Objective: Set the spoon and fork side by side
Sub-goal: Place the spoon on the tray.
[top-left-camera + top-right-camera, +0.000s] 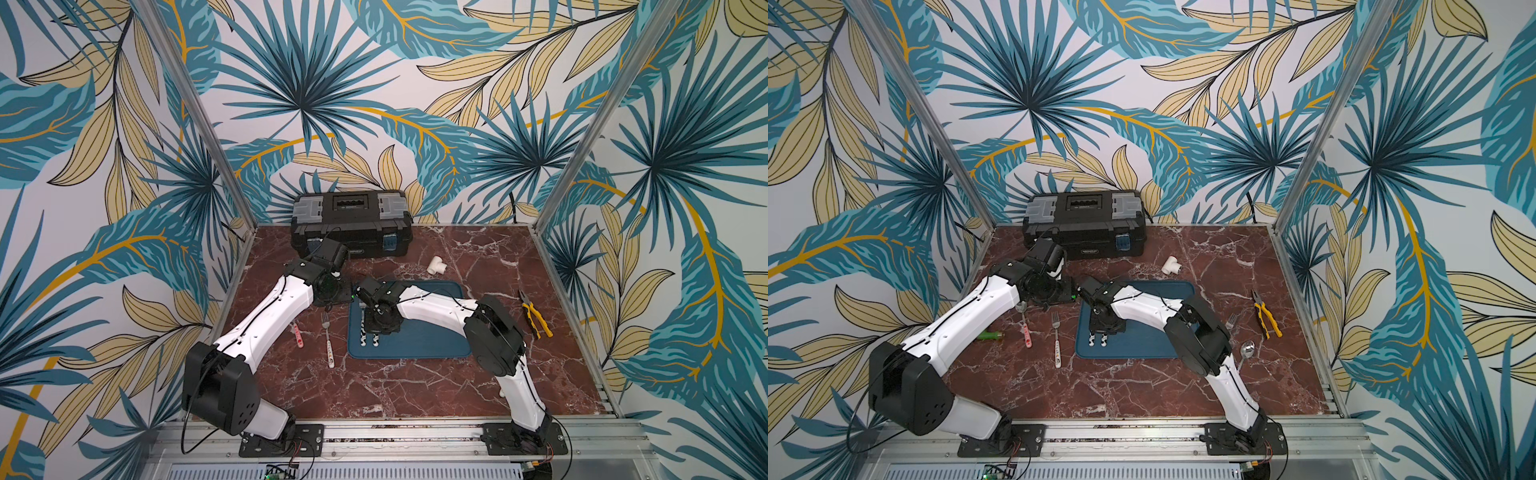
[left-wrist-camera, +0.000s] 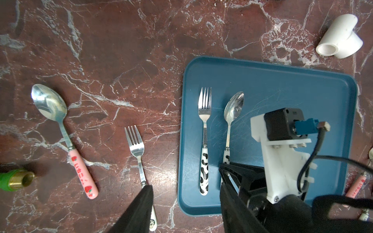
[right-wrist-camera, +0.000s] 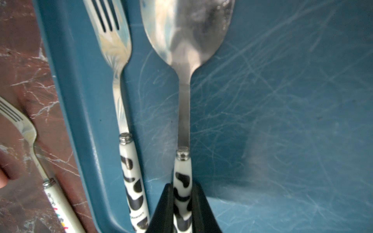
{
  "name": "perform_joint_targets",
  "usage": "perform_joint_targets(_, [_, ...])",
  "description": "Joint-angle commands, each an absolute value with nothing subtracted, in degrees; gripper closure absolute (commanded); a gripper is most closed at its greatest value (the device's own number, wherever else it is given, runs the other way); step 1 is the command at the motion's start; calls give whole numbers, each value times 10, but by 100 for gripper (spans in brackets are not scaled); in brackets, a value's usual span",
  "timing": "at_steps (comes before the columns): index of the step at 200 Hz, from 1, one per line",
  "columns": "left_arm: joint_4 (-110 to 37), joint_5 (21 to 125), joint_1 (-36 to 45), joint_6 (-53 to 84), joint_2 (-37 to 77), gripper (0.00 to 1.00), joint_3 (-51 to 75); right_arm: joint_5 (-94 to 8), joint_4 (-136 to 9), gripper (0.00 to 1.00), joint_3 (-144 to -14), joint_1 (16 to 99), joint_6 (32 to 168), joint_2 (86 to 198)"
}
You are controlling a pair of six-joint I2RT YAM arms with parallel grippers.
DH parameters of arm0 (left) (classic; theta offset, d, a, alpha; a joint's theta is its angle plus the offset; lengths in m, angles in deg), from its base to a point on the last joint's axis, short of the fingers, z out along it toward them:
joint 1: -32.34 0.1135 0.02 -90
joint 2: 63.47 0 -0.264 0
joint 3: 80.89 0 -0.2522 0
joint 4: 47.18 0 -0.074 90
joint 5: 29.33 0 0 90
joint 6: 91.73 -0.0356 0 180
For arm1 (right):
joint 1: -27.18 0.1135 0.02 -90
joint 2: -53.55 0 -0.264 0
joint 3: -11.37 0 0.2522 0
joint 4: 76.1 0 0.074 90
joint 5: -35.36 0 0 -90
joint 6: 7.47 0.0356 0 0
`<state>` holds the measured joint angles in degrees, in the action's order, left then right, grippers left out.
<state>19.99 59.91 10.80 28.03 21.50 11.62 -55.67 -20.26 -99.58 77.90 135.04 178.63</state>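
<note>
- Right hand (image 3: 182,197) is clamping the cow-patterned spoon (image 3: 184,105) by its handle, beside the matching fork (image 3: 119,90) on the blue tray (image 3: 282,131).
- Left hand (image 2: 186,201) is hovering released, gripping nothing.

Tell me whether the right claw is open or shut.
Shut: the right claw pinches the cow-print spoon by its handle, both sides touching.

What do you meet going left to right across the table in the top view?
Green fitting → pink spoon → fork → tray, holding cow fork then cow spoon → second fork → second spoon → pliers. Toolbox and tee skipped: they overlap others.
</note>
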Motion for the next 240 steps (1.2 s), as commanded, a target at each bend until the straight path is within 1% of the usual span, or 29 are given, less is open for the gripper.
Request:
perform_joint_targets(1, [199,602,112,270,210,42,129,-564,-184,93,-1002,785,1347,1798])
perform_joint_targets(47, [199,603,111,270,210,42,130,-558,-184,88,-1003,786,1346,1804])
perform_joint_targets(102, [202,603,112,270,209,42,132,-552,-180,76,-1003,791,1341,1809])
perform_joint_targets(149, [199,604,111,271,210,42,134,-545,-189,74,-1000,792,1338,1804])
perform_joint_targets(213, [200,599,111,274,210,41,131,-553,-197,68,-1010,792,1319,1762])
perform_joint_targets(240, [202,598,111,276,210,41,130,-577,-190,66,-1017,792,1311,1740])
